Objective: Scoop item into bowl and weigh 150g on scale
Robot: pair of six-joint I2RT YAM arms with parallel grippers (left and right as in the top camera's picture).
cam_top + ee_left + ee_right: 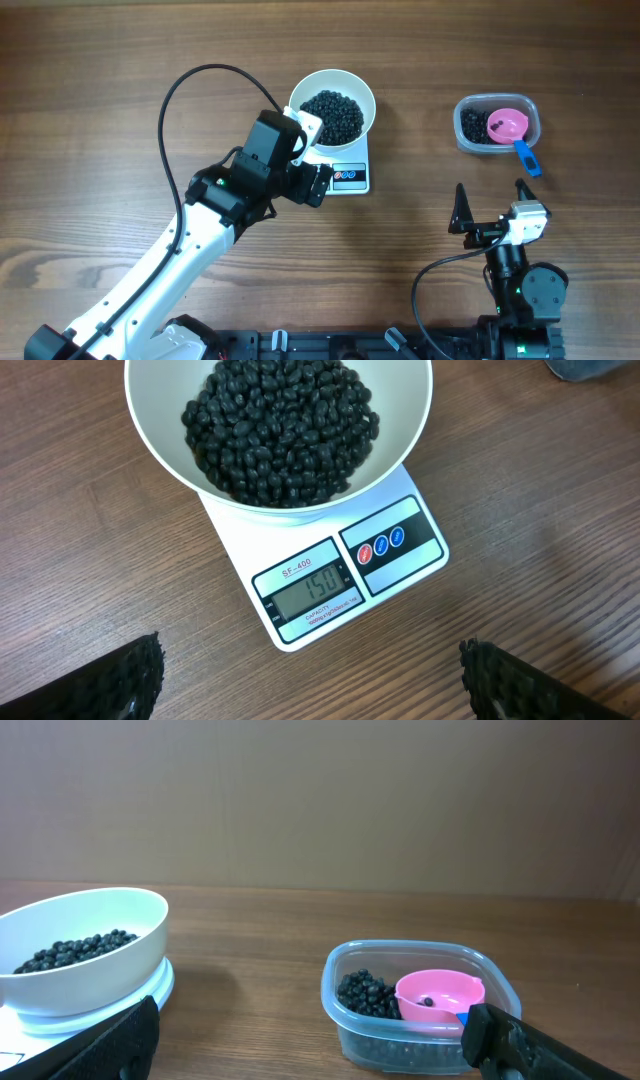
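The white bowl (352, 90) stands on the scale (352, 176) and holds a heap of black beans, the item (333, 117). In the left wrist view the bowl (400, 455) is full of the item (280, 425), and the scale (330, 575) shows 150. My left gripper (312, 165) hovers at the scale's near-left corner, open and empty (310, 685). My right gripper (492, 205) is open and empty (315, 1045) near the table's front, pointing toward the tub.
A clear plastic tub (470, 135) at the right holds more beans and a pink scoop (508, 124) with a blue handle (527, 157). In the right wrist view the tub (400, 1035) and scoop (438, 995) sit just beyond the fingers.
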